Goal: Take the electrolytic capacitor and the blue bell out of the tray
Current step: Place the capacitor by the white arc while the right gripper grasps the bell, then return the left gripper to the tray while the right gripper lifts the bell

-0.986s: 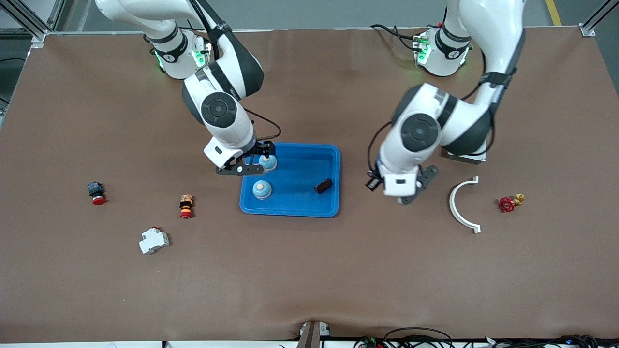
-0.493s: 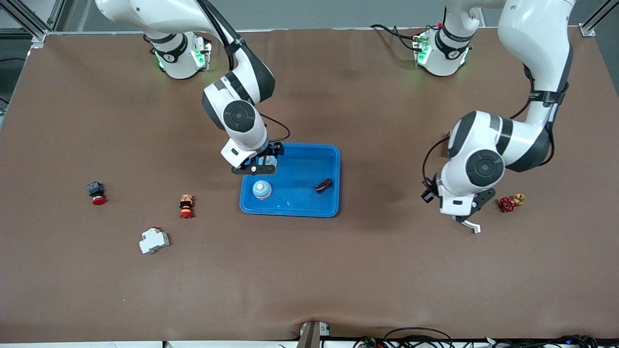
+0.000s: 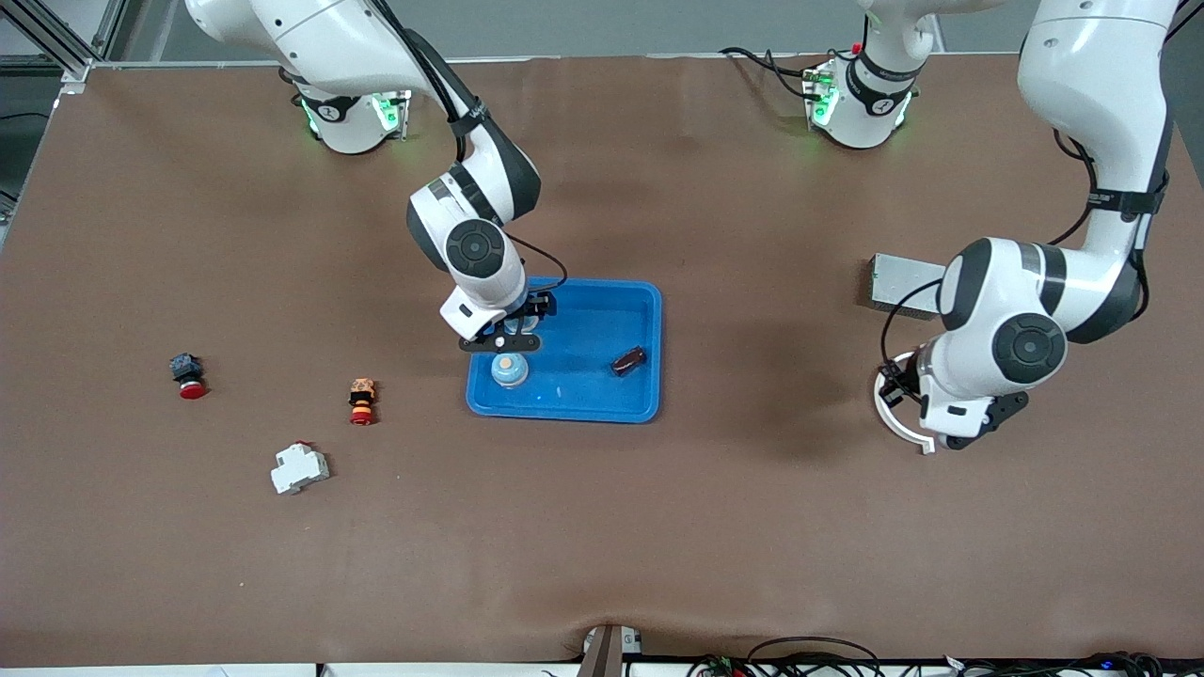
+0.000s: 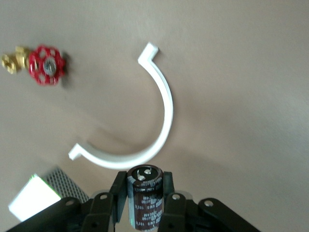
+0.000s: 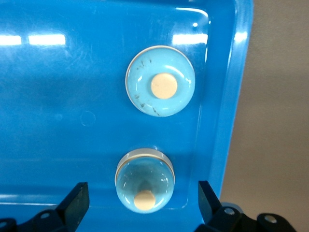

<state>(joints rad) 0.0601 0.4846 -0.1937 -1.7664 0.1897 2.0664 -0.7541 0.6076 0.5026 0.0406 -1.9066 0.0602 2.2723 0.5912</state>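
My left gripper is shut on a dark brown capacitor, held up over a white curved clamp toward the left arm's end of the table. A second dark capacitor lies in the blue tray. Two light-blue bells sit in the tray's corner toward the right arm's end. One bell shows in the front view too, bell. The other bell lies between the wide-open fingers of my right gripper, which hangs low over it without touching.
A red valve lies beside the white clamp, and a grey perforated box lies farther from the front camera. Toward the right arm's end lie a red push button, an orange button and a white breaker.
The left arm has swung away from beside the tray, carrying the capacitor over to the white clamp. The right gripper has shifted a little along the tray, still open over the bell.
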